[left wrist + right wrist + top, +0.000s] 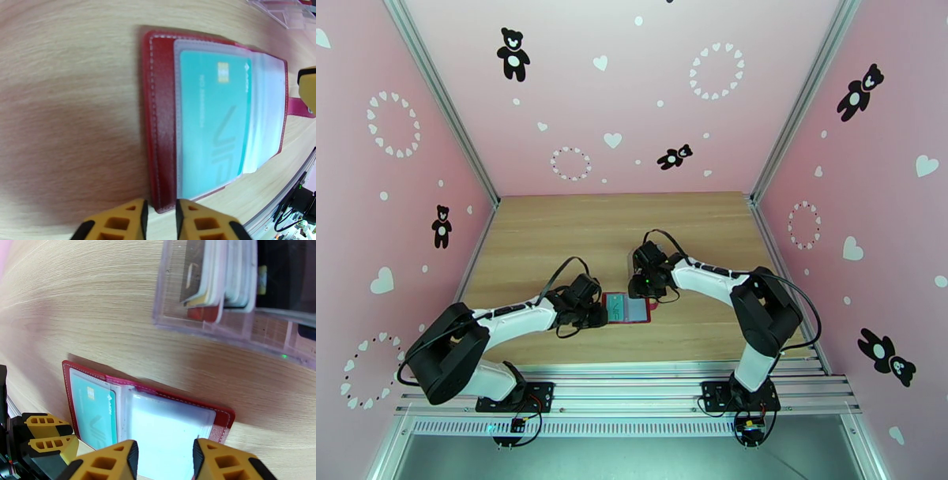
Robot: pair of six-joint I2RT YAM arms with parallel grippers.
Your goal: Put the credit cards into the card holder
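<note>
**Workcell Status**

Left hand [160, 209]: at the left edge of the card holder [158, 118]. Yellow fingertips nearly together, with a narrow gap over the corner of the dark-red cover. Grasping or released: cannot tell.

Card holder: lying open and flat on the tabletop [553, 237], close to the near edge. About midway between the left and right edges, between the two hands. Dark-red cover with pale stitching, clear inner pockets facing up.

Teal card [213, 118]: seated inside the clear pocket nearest the left hand, printed face up, chip patch visible.

Adjacent pocket [170, 433]: pale and glossy, contents not readable.

Snap tab [300, 107]: projecting from the card holder on the side toward the right hand, flat on the tabletop.

Right hand [166, 455]: released. Fingers spread apart above the pale pocket, nothing clamped between them.

Clear slotted rack [221, 287]: toward the far edge from the card holder, separated from it by bare tabletop. Loaded with several cards [213, 275] standing on edge, pale and dark.
</note>
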